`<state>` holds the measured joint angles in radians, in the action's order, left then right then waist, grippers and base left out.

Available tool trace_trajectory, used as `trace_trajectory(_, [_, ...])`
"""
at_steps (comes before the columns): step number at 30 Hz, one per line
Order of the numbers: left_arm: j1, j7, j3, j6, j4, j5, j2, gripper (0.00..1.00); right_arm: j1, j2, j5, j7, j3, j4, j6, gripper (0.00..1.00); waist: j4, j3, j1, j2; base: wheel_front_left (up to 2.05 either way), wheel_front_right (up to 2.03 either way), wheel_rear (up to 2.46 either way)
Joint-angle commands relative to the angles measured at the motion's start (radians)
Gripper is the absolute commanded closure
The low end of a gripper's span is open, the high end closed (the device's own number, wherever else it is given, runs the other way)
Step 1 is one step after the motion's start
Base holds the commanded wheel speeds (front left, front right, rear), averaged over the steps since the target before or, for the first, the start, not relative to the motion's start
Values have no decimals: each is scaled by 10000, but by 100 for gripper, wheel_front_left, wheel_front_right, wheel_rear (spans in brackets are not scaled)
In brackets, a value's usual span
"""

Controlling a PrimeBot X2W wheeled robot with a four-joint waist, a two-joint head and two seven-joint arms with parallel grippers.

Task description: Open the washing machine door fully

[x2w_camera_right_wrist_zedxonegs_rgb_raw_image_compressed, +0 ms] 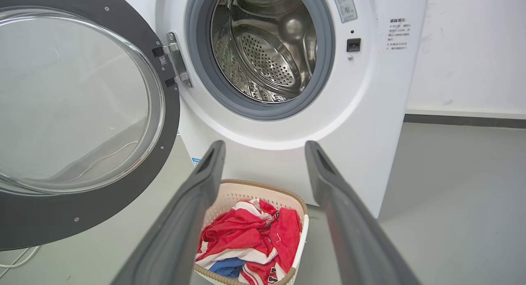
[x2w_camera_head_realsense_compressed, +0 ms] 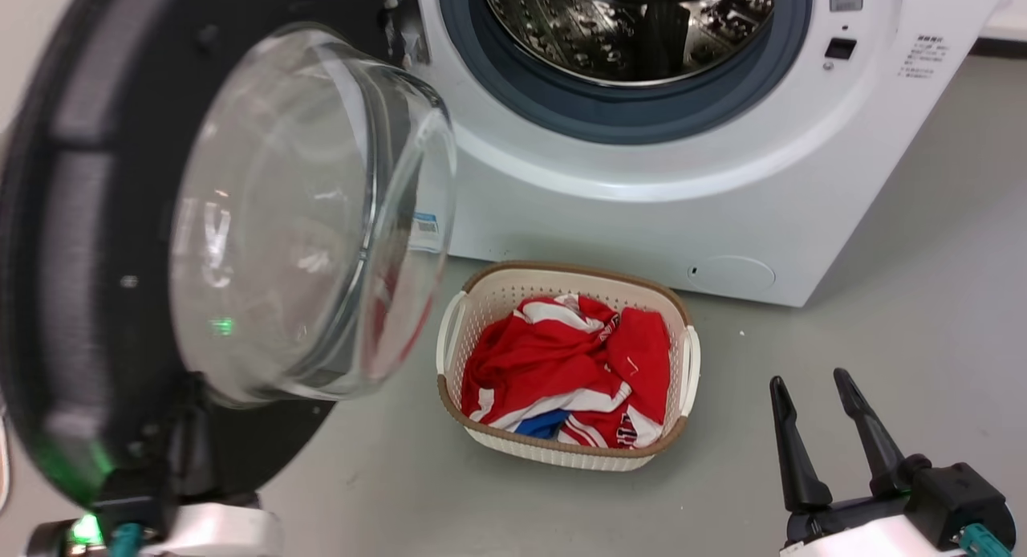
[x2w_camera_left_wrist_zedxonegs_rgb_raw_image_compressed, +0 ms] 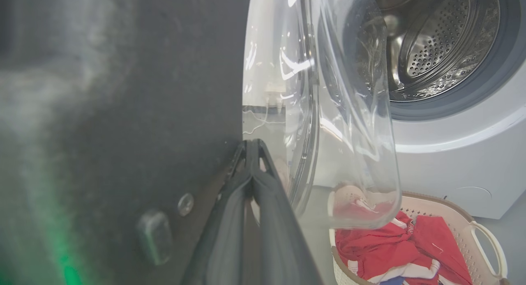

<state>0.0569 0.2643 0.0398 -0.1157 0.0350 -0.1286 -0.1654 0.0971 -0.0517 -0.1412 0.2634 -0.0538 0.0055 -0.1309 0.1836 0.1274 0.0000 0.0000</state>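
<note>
Head view: set high, looking steeply down. The white front-loading washing machine (x2w_camera_head_realsense_compressed: pixel 602 220) is in the upper frame, the grey floor (x2w_camera_head_realsense_compressed: pixel 923 316) below.

Left wrist view: very close against the round glossy black door with a bulging clear glass centre (x2w_camera_left_wrist_zedxonegs_rgb_raw_image_compressed: pixel 123 92), which covers the frame's left and centre.

Right wrist view: further back, facing the machine's front.

All three share the perforated steel drum (x2w_camera_head_realsense_compressed: pixel 626 35) and the cream perforated plastic basket of red clothes (x2w_camera_head_realsense_compressed: pixel 574 266).

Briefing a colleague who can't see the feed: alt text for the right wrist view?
The washing machine door stands open at left on its hinge, baring the steel drum. Framed by the open right tool, a basket of red clothes sits on the floor.
</note>
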Motion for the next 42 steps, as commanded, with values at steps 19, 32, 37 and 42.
trace_trajectory(19, [-1384, 6, 2977, -57, 778, -420, -323, 100, -752, 28, 352, 17, 42, 10, 2, 0, -40, 1093, 0, 0, 0, 0, 0])
trace_trajectory(32, [-2746, 5, 4082, 438, 2375, -543, -887, 100, -954, 28, 415, 17, 32, 33, 2, 0, -277, 1341, 0, 0, 0, 0, 0])
trace_trajectory(37, [-3444, 5, 4208, 609, 3042, -443, -1171, 100, -1029, 28, 459, 17, 71, 0, 2, 0, -326, 1478, 0, 0, 0, 0, 0])
trace_trajectory(42, [-4038, 8, 4544, 619, 3642, -485, -1456, 100, -1134, 28, 513, 17, 51, -21, 2, 0, -389, 1593, 0, 0, 0, 0, 0])
